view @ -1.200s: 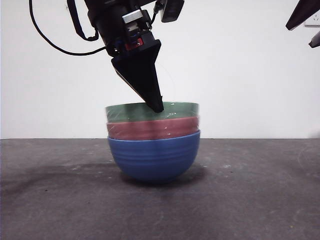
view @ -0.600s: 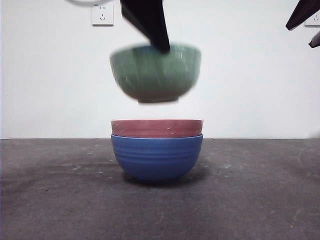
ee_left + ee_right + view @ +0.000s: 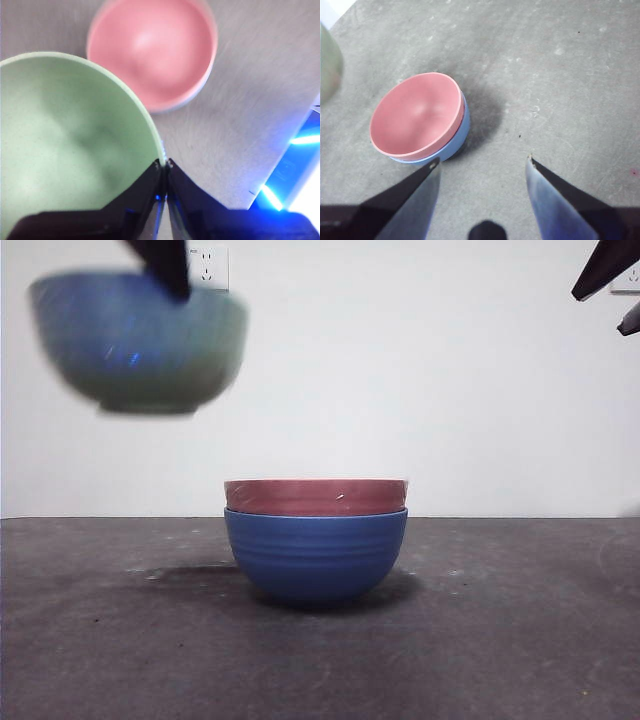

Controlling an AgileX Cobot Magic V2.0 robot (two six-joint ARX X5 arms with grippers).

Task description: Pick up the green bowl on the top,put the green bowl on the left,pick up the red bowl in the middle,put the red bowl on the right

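My left gripper (image 3: 163, 162) is shut on the rim of the green bowl (image 3: 70, 150) and holds it in the air. In the front view the green bowl (image 3: 140, 340) hangs blurred, high at the left, under the gripper (image 3: 165, 265). The red bowl (image 3: 315, 496) sits nested in a blue bowl (image 3: 315, 555) at the table's middle. It also shows in the left wrist view (image 3: 152, 50) and the right wrist view (image 3: 415, 114). My right gripper (image 3: 482, 170) is open and empty, above the table beside the stack; its black tips show at the front view's top right (image 3: 605, 270).
The blue ridged bowl (image 3: 457, 137) stands on the dark grey table (image 3: 500, 640). A white wall with sockets (image 3: 208, 265) is behind. The green bowl's edge shows at the side of the right wrist view (image 3: 329, 62).
My left gripper lifted the green bowl off the stack, straight up, then carried it left and high. The red bowl is now on top of the stack. The right gripper has not moved.
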